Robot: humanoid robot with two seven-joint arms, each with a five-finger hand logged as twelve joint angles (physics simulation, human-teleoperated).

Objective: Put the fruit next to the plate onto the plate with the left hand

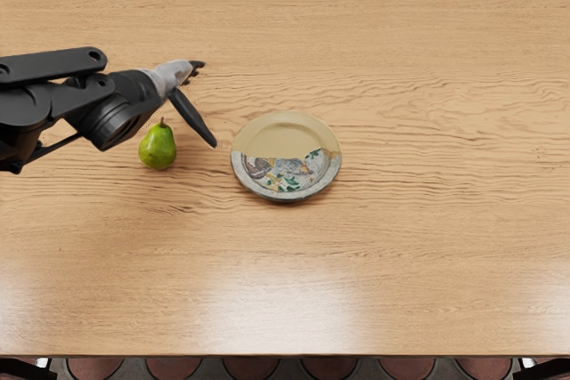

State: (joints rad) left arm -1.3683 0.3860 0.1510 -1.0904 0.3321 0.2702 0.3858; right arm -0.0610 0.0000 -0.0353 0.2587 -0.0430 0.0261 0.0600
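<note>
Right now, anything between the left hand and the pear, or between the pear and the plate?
No separate object. Only a finger of the open left hand crosses, in this view, the gap between pear and plate.

The left arm point(53, 95) was cut off by the picture's left edge. The bench point(401, 264) ran past both sides. The painted pattern on the plate point(285, 135) (near half only) was too small to read. Reddish shapes point(267, 369) under the bench's front edge were cropped.

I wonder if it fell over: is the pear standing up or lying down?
Standing up. The pear sits on its wide bottom, stem pointing up.
</note>
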